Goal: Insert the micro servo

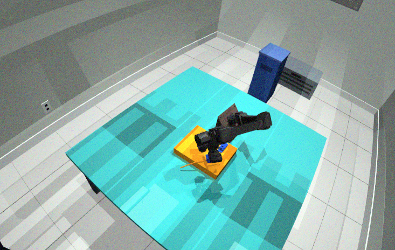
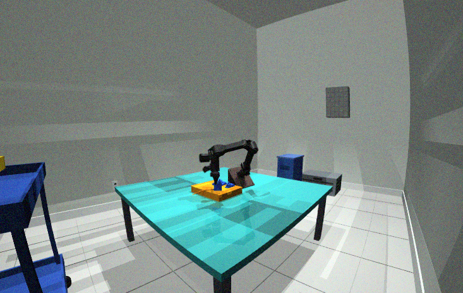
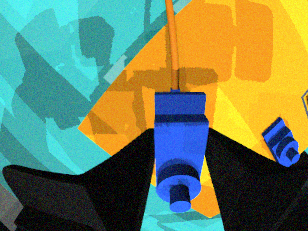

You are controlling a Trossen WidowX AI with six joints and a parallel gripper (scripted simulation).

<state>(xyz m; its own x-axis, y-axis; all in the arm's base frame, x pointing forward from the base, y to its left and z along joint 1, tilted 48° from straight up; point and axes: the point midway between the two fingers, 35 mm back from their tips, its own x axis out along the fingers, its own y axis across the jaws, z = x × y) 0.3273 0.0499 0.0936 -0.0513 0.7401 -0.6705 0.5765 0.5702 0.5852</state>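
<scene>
The loose micro servo point(image 1: 207, 158) point(image 2: 217, 187) point(image 3: 180, 141) is blue, with its round output shaft toward the wrist camera. My gripper point(image 1: 210, 159) point(image 2: 216, 182) point(image 3: 179, 134) is shut on its body, one black finger on each side. The servo is over the front part of the orange deck point(image 1: 184, 144) point(image 2: 204, 191) point(image 3: 252, 106); whether it touches the deck cannot be told. Its orange cable point(image 1: 189, 164) point(image 3: 173, 49) runs out past the deck's edge. Part of the marked pocket's outline point(image 3: 303, 97) shows at the wrist view's right edge; the arm hides the pocket in the top view.
Another blue servo point(image 1: 222, 147) point(image 2: 229, 185) point(image 3: 282, 141) sits in the deck, to the right of my gripper in the wrist view. A brown slanted block point(image 1: 227, 115) point(image 2: 239, 177) stands behind the deck near the arm's base. The deck lies on a cyan table point(image 1: 161, 90) point(image 2: 204, 225).
</scene>
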